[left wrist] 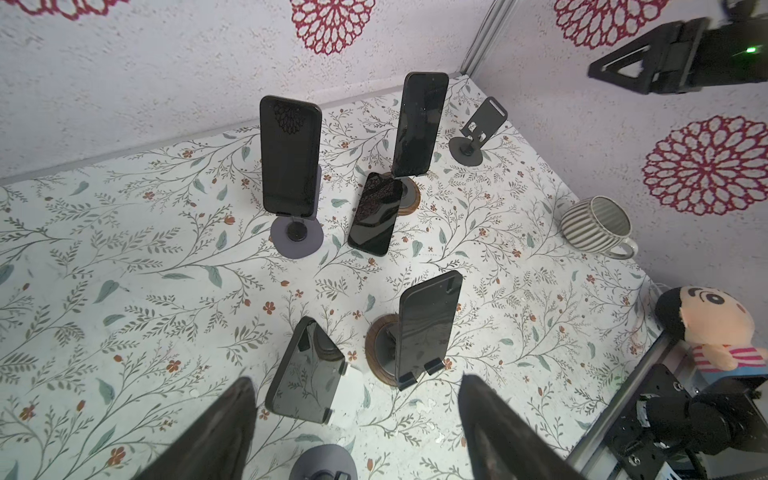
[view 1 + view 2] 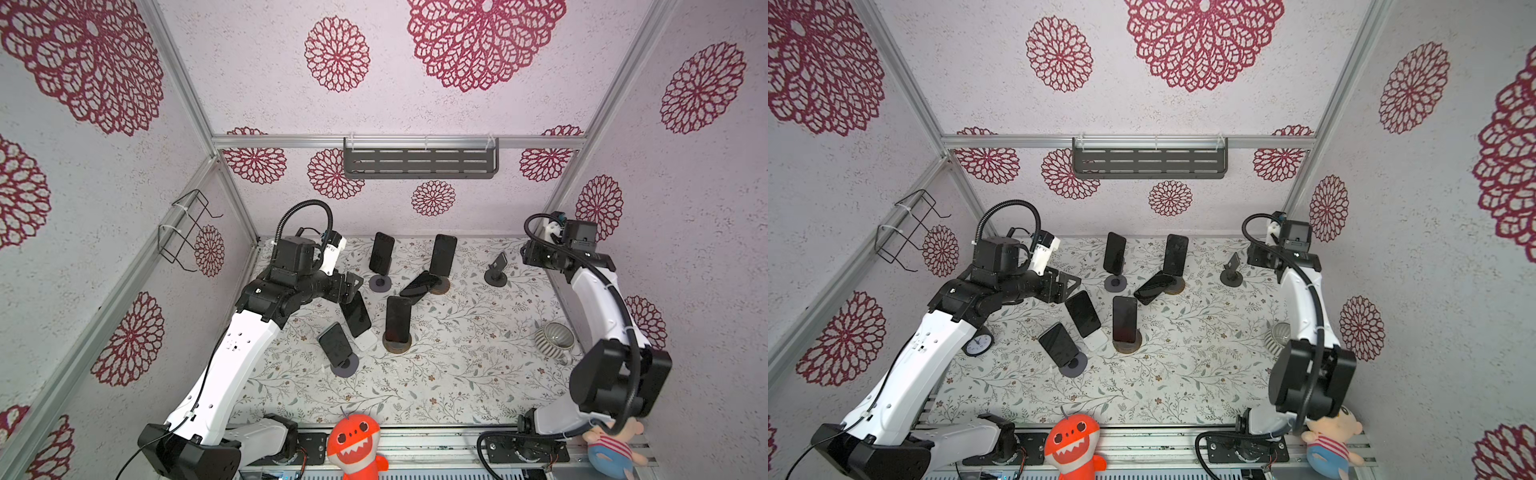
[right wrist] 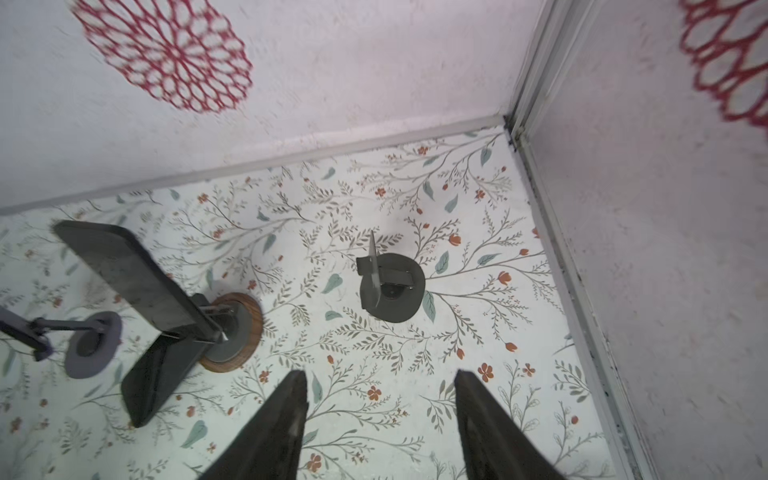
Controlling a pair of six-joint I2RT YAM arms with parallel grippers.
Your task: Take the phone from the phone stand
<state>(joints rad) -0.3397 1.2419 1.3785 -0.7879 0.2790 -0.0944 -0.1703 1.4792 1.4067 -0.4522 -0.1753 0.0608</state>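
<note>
Hovering over a phone, left fingers spread; right fingers spread, empty

No text, label, brand or number can be read in any view. The small round black-rimmed clock with a white face, seen in a top view, bears dial marks too small to make out.

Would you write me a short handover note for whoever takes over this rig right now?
Left gripper: open, empty, by the top of the white-stand phone.
Right gripper: open, empty, near the empty stand.
Done, apparently: one loose phone lies on the table, one end at a wooden base.
To do: that white-stand phone and four others are still on stands.
</note>
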